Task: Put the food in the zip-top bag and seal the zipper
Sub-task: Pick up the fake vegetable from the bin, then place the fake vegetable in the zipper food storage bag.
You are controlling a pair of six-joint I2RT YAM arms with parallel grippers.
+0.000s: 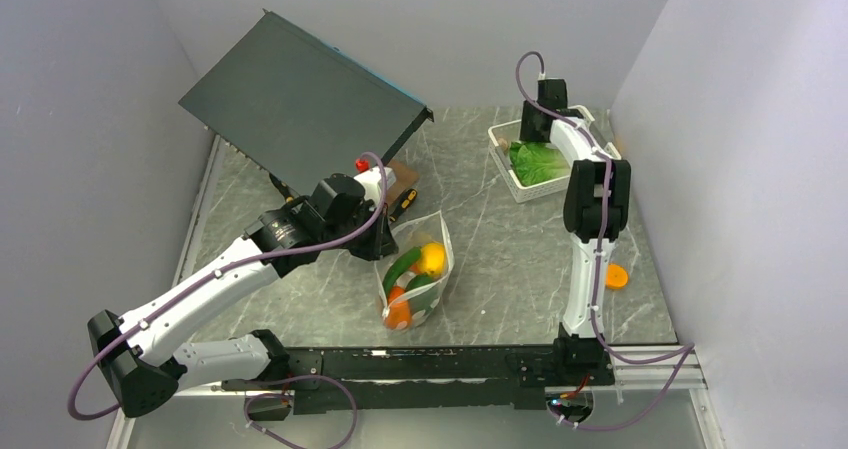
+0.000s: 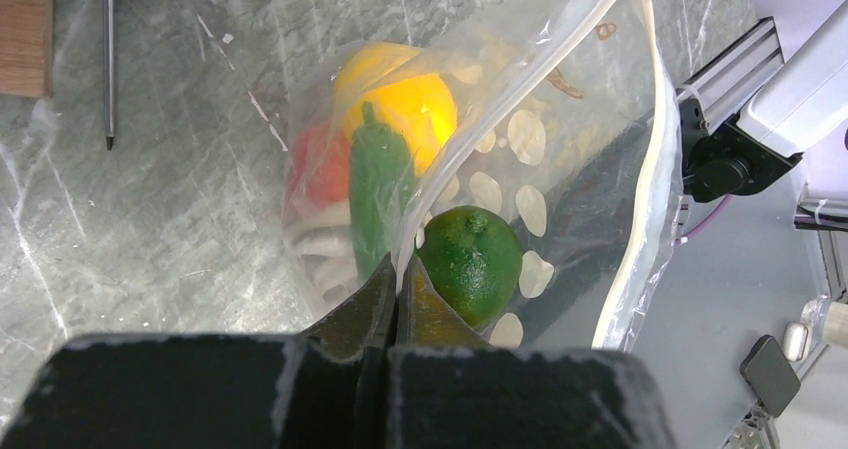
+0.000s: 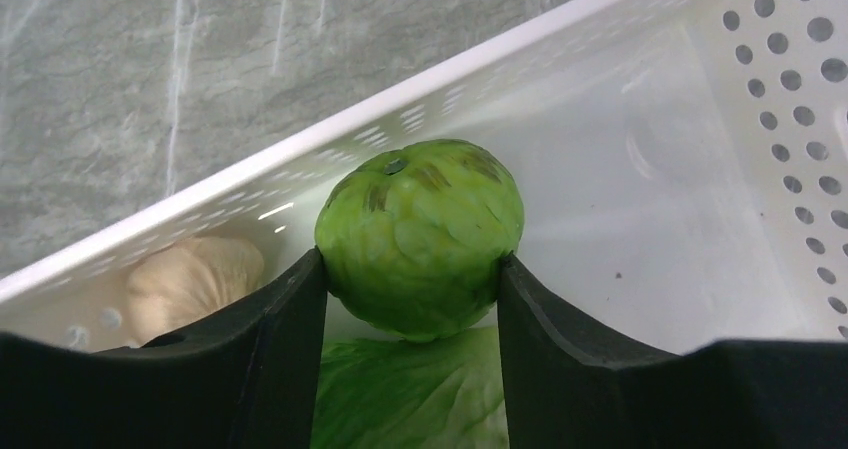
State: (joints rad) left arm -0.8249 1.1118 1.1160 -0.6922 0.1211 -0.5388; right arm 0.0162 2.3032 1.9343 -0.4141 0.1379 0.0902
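Currently the left gripper is pressed together on the near lip of the zip-top bag, pinching the plastic where one side of the mouth runs down to its fingertips. The bag lies on the desk left of centre, just beside that gripper, with its mouth gaping. The zipper shows as a whitish strip curving along the open edge, unsealed. Inside the bag sit a yellow fruit, a long green piece lying across it, a red-orange piece to their left, and a round green lime nearest the gripper. At the far right, the right gripper reaches into the white basket and clamps a round green vegetable, one finger touching each side of it. A leafy green piece lies below it, and a pale beige piece rests against the basket wall to the left. One orange piece lies on the desk near the right arm, well apart from the bag. A screwdriver lies on the desk beyond the bag.
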